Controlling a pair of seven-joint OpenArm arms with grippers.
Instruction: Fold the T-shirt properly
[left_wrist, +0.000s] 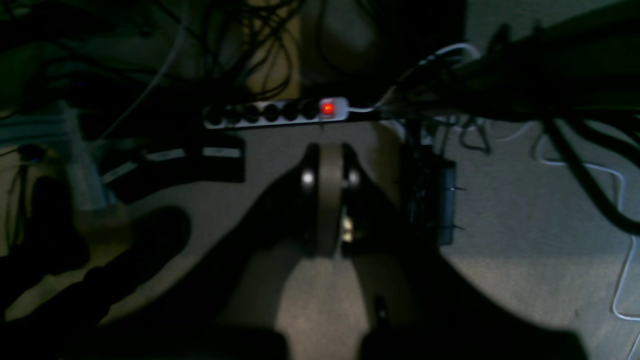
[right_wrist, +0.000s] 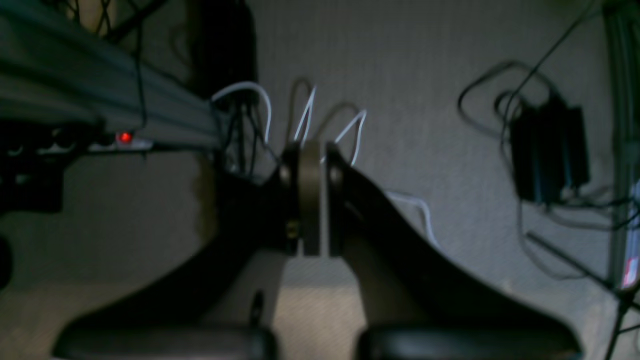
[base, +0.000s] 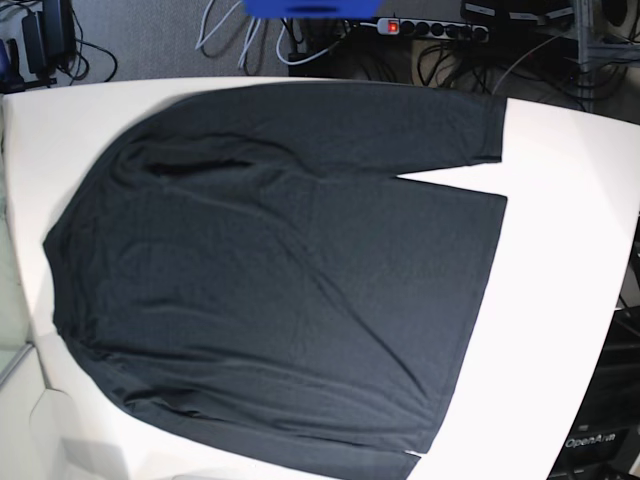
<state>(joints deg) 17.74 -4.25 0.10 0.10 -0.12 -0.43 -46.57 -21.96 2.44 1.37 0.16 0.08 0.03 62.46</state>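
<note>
1. We see the shirt (base: 290, 280) spread flat across the white table (base: 560, 270), filling the base view's centre.
2. Our left gripper (left_wrist: 329, 175) and right gripper (right_wrist: 310, 165) show pressed together, empty, over floor and cables, away from the shirt.

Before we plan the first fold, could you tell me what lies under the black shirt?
The T-shirt lies spread on a white table, bare around it. Anything beneath the fabric is covered and cannot be seen.
</note>
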